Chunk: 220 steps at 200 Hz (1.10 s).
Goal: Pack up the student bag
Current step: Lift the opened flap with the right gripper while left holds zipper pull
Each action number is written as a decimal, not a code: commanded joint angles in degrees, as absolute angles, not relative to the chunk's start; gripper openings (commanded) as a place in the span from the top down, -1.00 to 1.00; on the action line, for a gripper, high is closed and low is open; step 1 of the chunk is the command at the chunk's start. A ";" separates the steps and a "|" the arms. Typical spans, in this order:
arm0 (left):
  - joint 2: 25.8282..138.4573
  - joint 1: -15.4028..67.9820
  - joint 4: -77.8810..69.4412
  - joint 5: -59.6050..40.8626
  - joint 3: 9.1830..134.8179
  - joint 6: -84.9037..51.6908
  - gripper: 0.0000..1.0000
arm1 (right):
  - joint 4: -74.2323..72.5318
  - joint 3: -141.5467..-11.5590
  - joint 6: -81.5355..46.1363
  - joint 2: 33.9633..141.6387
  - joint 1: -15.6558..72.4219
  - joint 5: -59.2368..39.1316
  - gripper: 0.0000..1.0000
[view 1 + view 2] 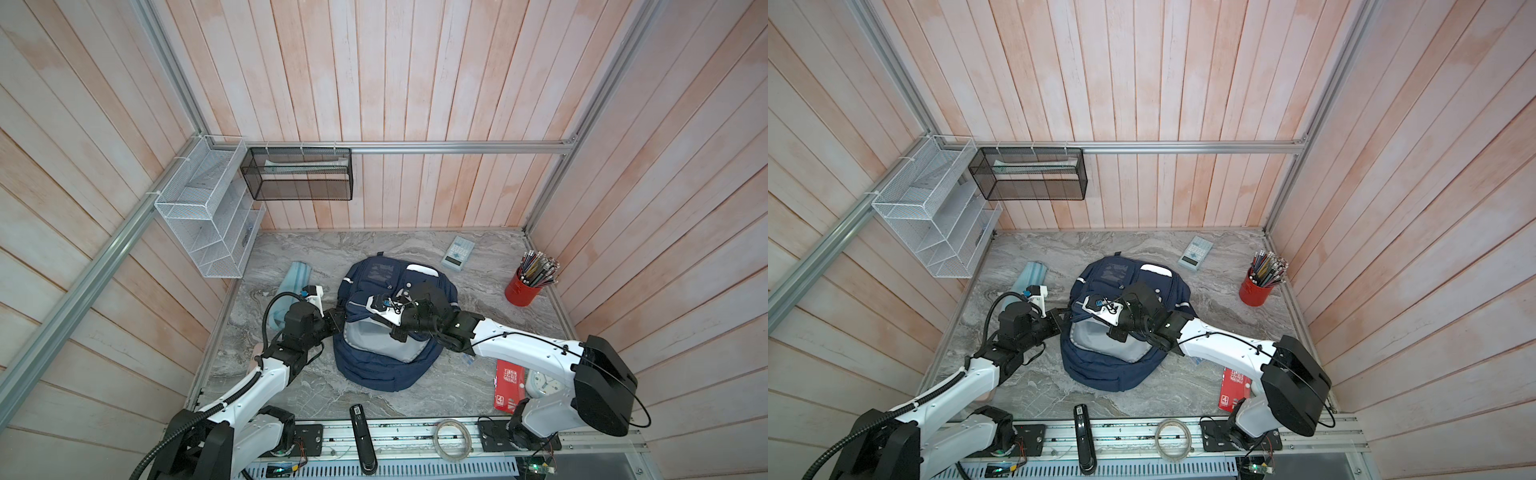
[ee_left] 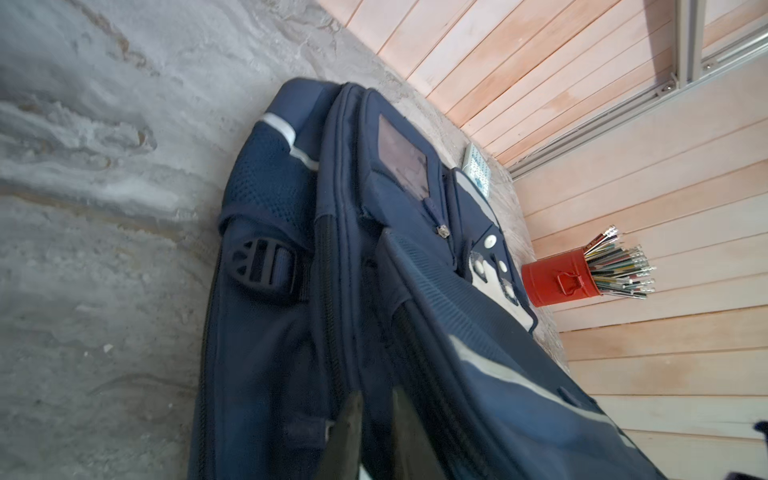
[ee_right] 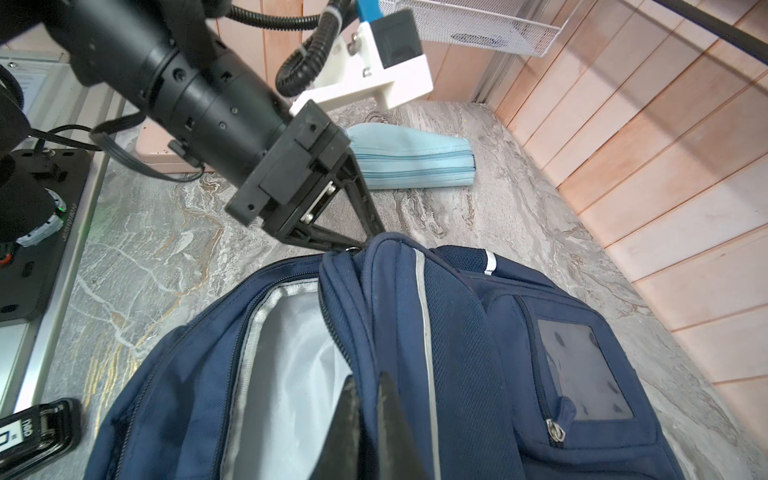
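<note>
I am opening the bag [image 1: 374,372], which is lying on the surface [image 1: 291,386] beneath both jaws. My right jaws are clenching its flap and my left jaws are pinching the zip pull [image 3: 352,248]. Next, I judge, I am needing to draw the zip farther with the flap held up.

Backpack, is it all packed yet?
Not yet. Done: the student bag is unzipped, with its grey lining showing. In hand: the right gripper pinches the flap up, and the left gripper seems to grip the zip end. Left: the calculator, blue pouch and red book lie outside it.
</note>
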<state>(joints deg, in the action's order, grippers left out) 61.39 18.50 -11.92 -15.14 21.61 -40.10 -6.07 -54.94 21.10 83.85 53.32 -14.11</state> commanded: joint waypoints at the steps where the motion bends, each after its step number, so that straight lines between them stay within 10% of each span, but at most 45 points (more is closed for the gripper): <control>1: 60.99 20.58 -11.79 -11.41 18.14 -41.55 0.79 | -8.53 -58.79 19.11 85.02 51.81 -13.08 1.00; 108: 61.28 23.33 -11.18 -6.49 18.45 -43.91 0.86 | -8.27 -59.60 16.98 86.75 51.56 -14.54 1.00; 144: 53.34 22.24 -0.54 -5.80 21.53 -43.22 0.01 | -7.16 -59.93 15.57 86.66 50.42 -14.75 1.00; 193: 56.72 22.98 -4.09 -8.17 19.57 -43.51 0.15 | -7.95 -60.36 14.89 87.14 50.43 -15.94 1.00; 220: 62.50 22.95 -6.58 -6.17 21.10 -41.65 0.63 | -7.56 -60.39 14.96 86.32 50.43 -20.12 1.00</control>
<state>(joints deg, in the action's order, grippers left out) 58.72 22.90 -3.97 -7.38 19.92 -43.68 -5.54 -58.19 15.97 86.48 51.37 -16.99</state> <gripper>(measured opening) 0.249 0.086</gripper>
